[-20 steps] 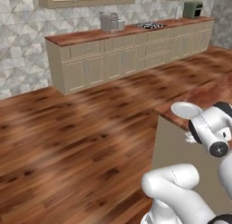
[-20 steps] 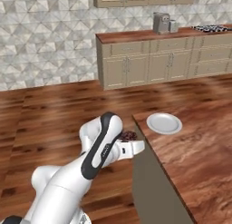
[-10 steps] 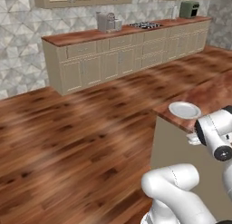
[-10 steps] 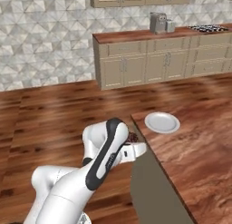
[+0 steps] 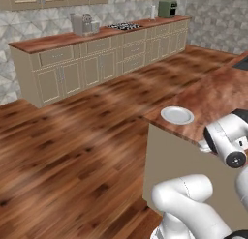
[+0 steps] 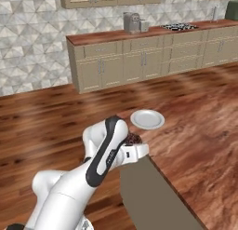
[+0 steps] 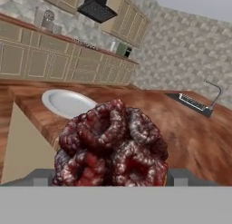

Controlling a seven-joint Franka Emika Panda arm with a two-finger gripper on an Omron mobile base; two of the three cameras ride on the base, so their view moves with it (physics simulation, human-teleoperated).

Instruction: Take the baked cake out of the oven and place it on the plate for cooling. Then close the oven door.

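- Pincer at the end of the white arm grips the baked cake, its jaws spread wide around the lumpy, dark reddish-brown mass.
- Cake sits low at the corner of the wooden island counter, showing as a small dark lump beside the wrist in the right base view.
- Plate, round and white, lies bare on the counter just beyond the cake.
- Far cabinets line the tiled wall, with a sink off to the side.
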